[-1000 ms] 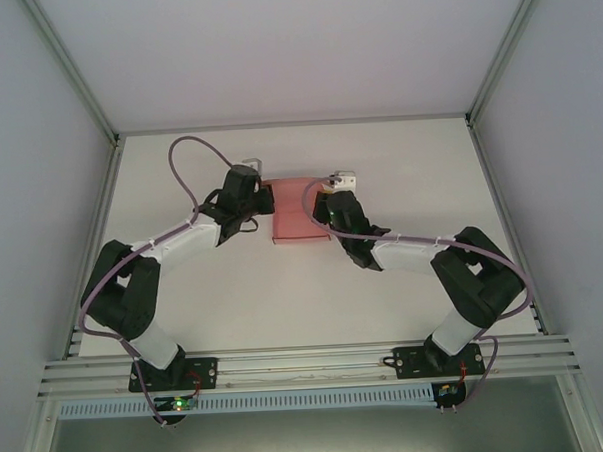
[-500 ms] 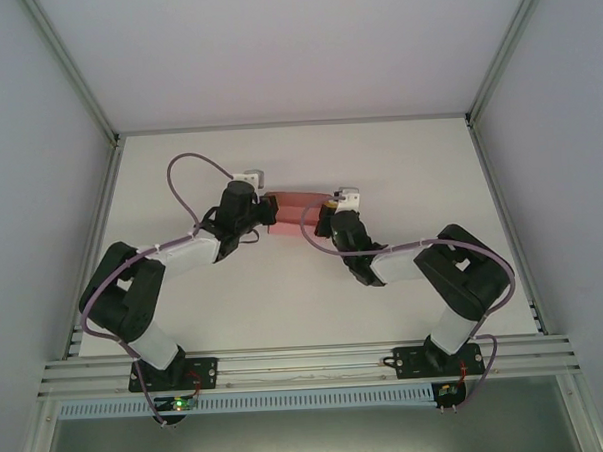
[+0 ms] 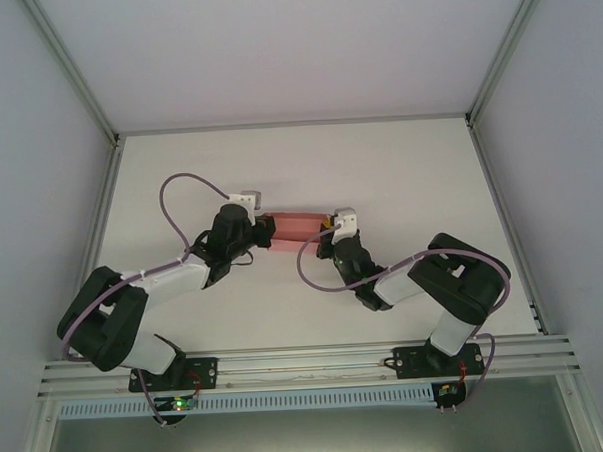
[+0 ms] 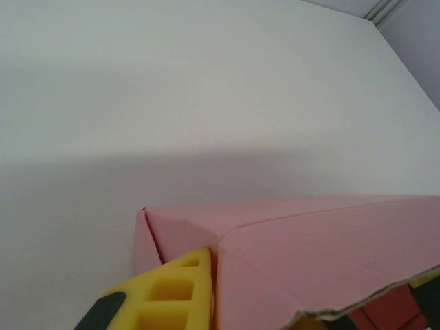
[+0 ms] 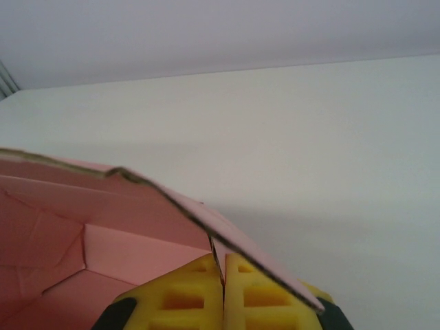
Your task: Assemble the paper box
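Right hand (image 5: pixel 223 278) pinches paper box (image 3: pixel 294 228) (left hand (image 3: pixel 260 228): grip unclear).

Illumination: bright, even and diffuse. Top view: sharp, with only faint shadows on the white table (image 3: pixel 309 166). Wrist views: the paper box (image 4: pixel 309 254) throws a broad, soft-edged shadow across the table; its nearest ragged edge is blurred.

paper box (image 4: pixel 323 254) cut off in both wrist views.

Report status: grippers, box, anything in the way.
Status: right gripper shut on paper box wall; left gripper astride other end, grip unclear. Box folded up. No obstruction seen.
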Controlling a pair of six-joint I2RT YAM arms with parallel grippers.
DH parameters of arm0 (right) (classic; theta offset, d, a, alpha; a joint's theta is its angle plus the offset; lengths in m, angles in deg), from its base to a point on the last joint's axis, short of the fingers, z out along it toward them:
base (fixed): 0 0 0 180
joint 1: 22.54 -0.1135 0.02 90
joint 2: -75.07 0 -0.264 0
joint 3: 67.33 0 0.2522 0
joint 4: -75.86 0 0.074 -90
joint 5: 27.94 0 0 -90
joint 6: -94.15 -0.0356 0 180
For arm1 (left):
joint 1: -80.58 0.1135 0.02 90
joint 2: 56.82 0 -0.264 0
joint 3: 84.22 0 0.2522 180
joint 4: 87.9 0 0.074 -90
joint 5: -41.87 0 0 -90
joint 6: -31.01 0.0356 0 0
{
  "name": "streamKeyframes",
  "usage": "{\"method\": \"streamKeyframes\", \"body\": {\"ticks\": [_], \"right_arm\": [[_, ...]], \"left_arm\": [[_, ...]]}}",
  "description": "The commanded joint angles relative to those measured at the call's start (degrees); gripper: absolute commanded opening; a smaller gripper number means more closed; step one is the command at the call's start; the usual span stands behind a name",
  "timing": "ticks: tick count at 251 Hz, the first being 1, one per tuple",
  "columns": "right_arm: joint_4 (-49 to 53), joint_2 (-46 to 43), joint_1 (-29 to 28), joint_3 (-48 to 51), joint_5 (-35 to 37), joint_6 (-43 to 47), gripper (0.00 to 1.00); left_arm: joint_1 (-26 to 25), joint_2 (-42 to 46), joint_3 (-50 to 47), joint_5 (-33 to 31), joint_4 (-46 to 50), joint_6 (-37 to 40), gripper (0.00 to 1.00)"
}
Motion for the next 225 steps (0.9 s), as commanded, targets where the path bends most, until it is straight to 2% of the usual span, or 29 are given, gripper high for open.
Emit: {"method": "streamKeyframes", "body": {"ticks": [1, 38, 60, 83, 109, 130, 153, 178, 197, 225], "right_arm": [[3.5, 0.0, -0.7, 1.8, 2.2, 2.8, 0.00], [4.5, -0.1, -1.3, 2.2, 3.5, 3.5, 0.00], [4.3, 0.2, -2.2, 2.7, 4.5, 4.3, 0.00], [3.9, 0.2, -3.0, 3.0, 5.5, 5.4, 0.00], [3.8, -0.1, -3.4, 3.2, 5.4, 6.5, 0.00], [3.6, -0.4, -3.9, 3.2, 4.6, 8.4, 0.00], [3.1, -0.2, -4.9, 3.1, 5.1, 10.5, 0.00], [1.1, 1.3, -6.3, 3.1, 6.6, 12.5, 0.00], [-2.6, 3.3, -7.2, 3.7, 7.2, 14.1, 0.00], [-7.0, 5.6, -8.1, 4.7, 8.3, 15.8, 0.00]], "left_arm": [[-0.8, 2.7, -2.1, 0.8, 8.7, -0.3, 0.21], [-0.9, 7.4, -3.1, -1.2, 12.6, -0.3, 0.45], [-0.9, 10.1, -3.6, -0.3, 14.8, -0.5, 0.58], [-1.0, 13.5, -4.2, 1.7, 15.9, -1.7, 0.77], [-1.1, 18.6, -3.1, 4.2, 19.1, -3.9, 0.81], [-1.1, 23.1, -0.2, 4.5, 24.5, -6.1, 1.00], [-1.1, 25.4, 4.7, -0.7, 33.3, -10.6, 1.00], [-0.9, 22.7, 9.7, -5.1, 41.3, -15.4, 1.00], [0.0, 18.6, 11.2, -5.0, 42.9, -17.0, 1.00], [3.1, 12.9, 12.6, 0.0, 42.4, -18.2, 1.00]]}}
